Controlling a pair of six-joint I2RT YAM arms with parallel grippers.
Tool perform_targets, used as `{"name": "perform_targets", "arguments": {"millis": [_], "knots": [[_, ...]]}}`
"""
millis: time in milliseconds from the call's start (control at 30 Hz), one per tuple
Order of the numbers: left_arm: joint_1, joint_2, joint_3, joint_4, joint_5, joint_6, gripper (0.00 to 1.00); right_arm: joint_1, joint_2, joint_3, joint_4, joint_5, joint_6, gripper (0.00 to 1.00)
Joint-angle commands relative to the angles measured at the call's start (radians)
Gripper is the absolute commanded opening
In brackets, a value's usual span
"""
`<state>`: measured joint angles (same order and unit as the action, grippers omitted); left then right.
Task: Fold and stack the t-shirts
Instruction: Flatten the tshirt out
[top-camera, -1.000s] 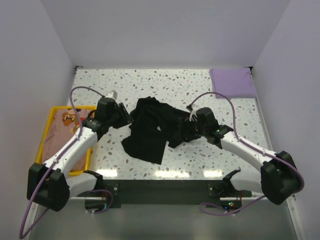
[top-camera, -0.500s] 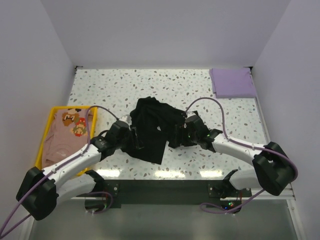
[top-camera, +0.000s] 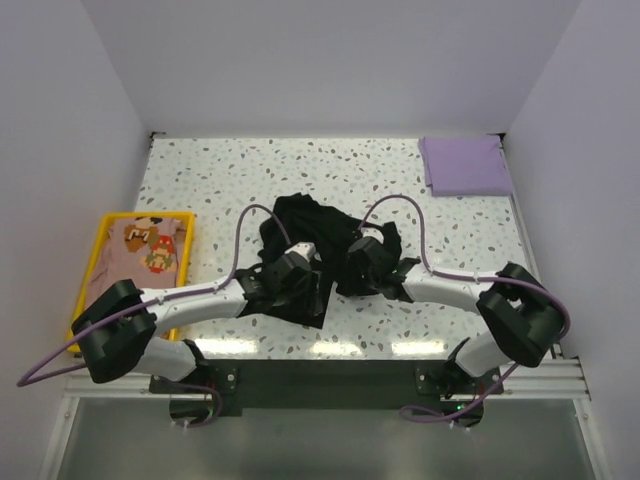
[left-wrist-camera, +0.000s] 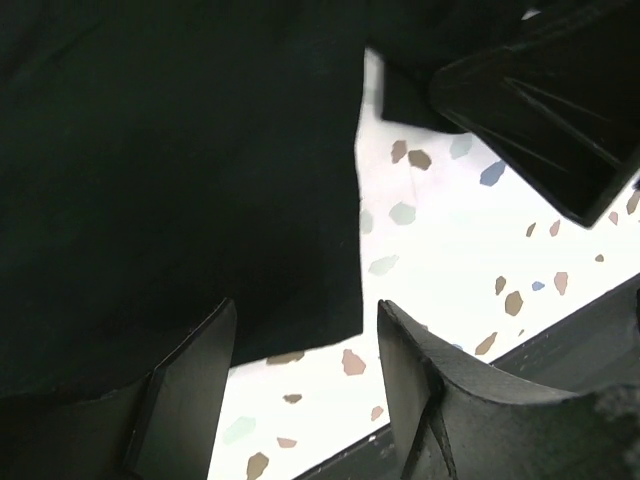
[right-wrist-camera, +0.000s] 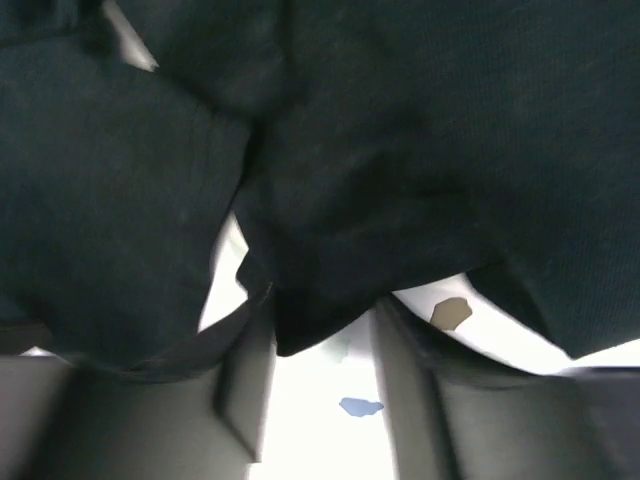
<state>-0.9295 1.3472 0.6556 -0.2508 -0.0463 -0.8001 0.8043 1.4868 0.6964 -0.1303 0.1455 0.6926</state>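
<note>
The black t-shirt (top-camera: 310, 240) lies crumpled in the middle of the table. My left gripper (top-camera: 298, 272) is low over its near edge. In the left wrist view that gripper (left-wrist-camera: 305, 320) is open, with the shirt's hem corner (left-wrist-camera: 300, 300) lying between the fingertips. My right gripper (top-camera: 364, 262) is over the shirt's right side. In the right wrist view this gripper (right-wrist-camera: 320, 320) has its jaws apart, and a dark fold of the shirt (right-wrist-camera: 310, 325) hangs between the tips. The lavender t-shirt (top-camera: 465, 165) lies folded at the back right. The peach t-shirt (top-camera: 135, 260) lies in the yellow tray.
The yellow tray (top-camera: 187, 240) sits at the table's left edge. White walls close the table in at the left, the right and the back. A dark rail (top-camera: 320, 375) runs along the near edge between the arm bases. The right gripper's body (left-wrist-camera: 545, 110) shows in the left wrist view.
My left arm swung right from beside the tray to the black shirt's near edge, its jaws widening. My right gripper moved left and lower onto the shirt, its jaws narrowing.
</note>
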Motion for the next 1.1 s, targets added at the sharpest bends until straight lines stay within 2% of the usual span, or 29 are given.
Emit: {"name": "perform_targets", "arguments": {"millis": [0,67,133,300,367,467,500,567,633,767,967,1067], "knots": [[-0.020,0.038,0.049,0.067,-0.049,0.045,0.64,0.004,0.018,0.043,0.000,0.097,0.028,0.38],[-0.028,0.068,0.052,0.076,-0.049,0.050,0.64,0.004,-0.003,0.058,-0.054,0.118,0.035,0.22],[-0.043,0.093,0.055,0.093,-0.046,0.058,0.64,0.003,-0.031,0.071,-0.122,0.178,0.031,0.16],[-0.097,0.184,0.076,0.101,-0.046,0.061,0.63,-0.005,-0.147,0.109,-0.238,0.267,0.012,0.13],[-0.109,0.225,0.090,0.087,-0.065,0.058,0.57,-0.014,-0.169,0.117,-0.268,0.275,0.007,0.13],[-0.120,0.253,0.102,0.030,-0.110,0.035,0.29,-0.028,-0.198,0.121,-0.307,0.285,0.001,0.13],[-0.120,0.248,0.102,-0.007,-0.130,0.016,0.13,-0.034,-0.218,0.121,-0.318,0.290,-0.004,0.13],[-0.117,0.203,0.095,-0.048,-0.196,-0.013,0.01,-0.066,-0.243,0.118,-0.345,0.296,-0.013,0.13],[-0.109,0.153,0.090,-0.120,-0.269,-0.030,0.00,-0.120,-0.285,0.109,-0.364,0.283,-0.034,0.13],[-0.049,-0.043,0.088,-0.234,-0.340,-0.060,0.00,-0.218,-0.353,0.114,-0.397,0.233,-0.082,0.13],[0.167,-0.331,0.127,-0.326,-0.374,-0.036,0.00,-0.275,-0.414,0.178,-0.474,0.238,-0.137,0.14],[0.207,-0.359,0.167,-0.338,-0.365,0.016,0.00,-0.287,-0.424,0.216,-0.496,0.244,-0.150,0.15]]}}
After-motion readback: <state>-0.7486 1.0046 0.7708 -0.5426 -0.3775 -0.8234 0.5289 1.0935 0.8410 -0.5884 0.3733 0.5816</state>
